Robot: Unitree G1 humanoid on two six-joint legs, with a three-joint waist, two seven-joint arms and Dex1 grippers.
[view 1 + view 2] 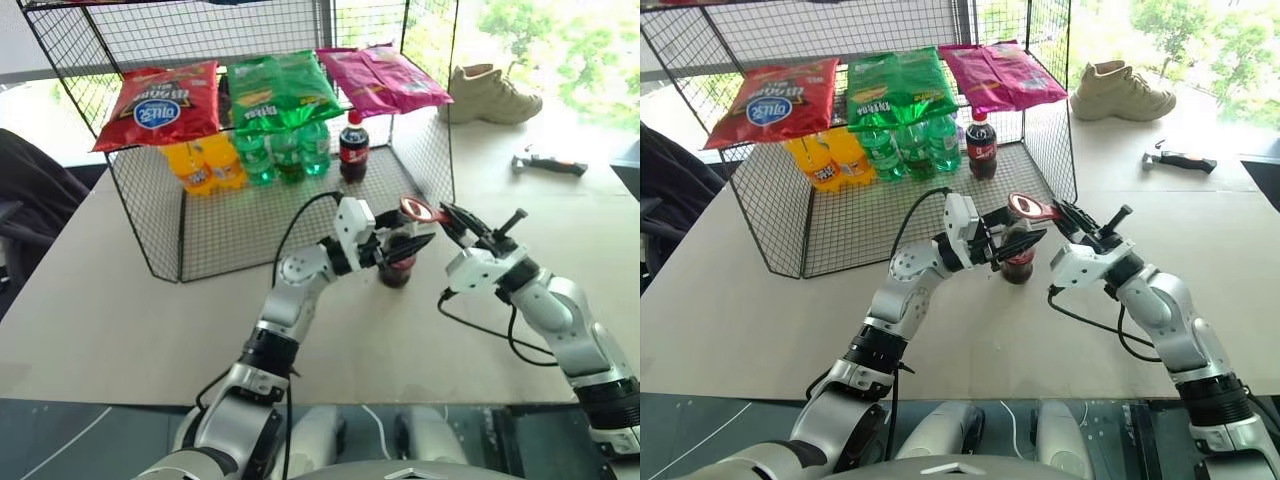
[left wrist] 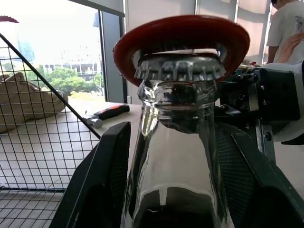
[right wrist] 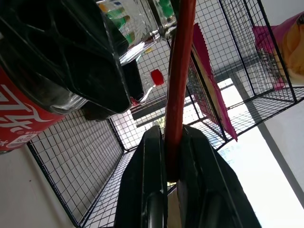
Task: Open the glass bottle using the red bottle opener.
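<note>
The glass bottle [image 1: 396,272] stands on the table in front of the wire rack, with dark liquid and a red label. My left gripper [image 1: 400,247] is shut on its body from the left, one black finger [image 2: 102,180] on each side of the neck. The crown cap [image 2: 178,69] sits on the neck. The ring head of the red bottle opener [image 1: 414,210] lies over the cap, its red rim [image 2: 180,35] arching above it. My right gripper [image 1: 447,218] comes in from the right, shut on the opener's handle [image 3: 179,85].
A wire rack [image 1: 150,230] stands behind, with red [image 1: 160,105], green [image 1: 280,92] and pink [image 1: 385,80] snack bags on top. Inside are green bottles [image 1: 285,155], orange bottles [image 1: 205,165] and a plastic cola bottle [image 1: 353,147]. A shoe [image 1: 495,92] and a hand tool [image 1: 548,162] lie far right. A person [image 2: 285,28] stands beyond.
</note>
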